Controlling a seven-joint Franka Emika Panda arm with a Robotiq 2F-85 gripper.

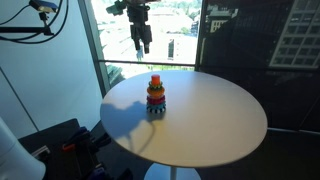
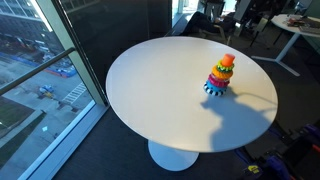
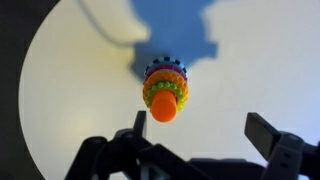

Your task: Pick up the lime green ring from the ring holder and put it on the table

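Claw (image 3: 200, 128) is wide open, hanging well above the ring holder (image 3: 165, 90), with the lime green ring (image 3: 151, 91) below it, slightly left of centre.

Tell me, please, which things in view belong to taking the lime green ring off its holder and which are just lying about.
For the job: the ring holder, the lime green ring stacked on it, the table, and the open claw.

Just lying about: the black gear on the floor, and the desk in the background.
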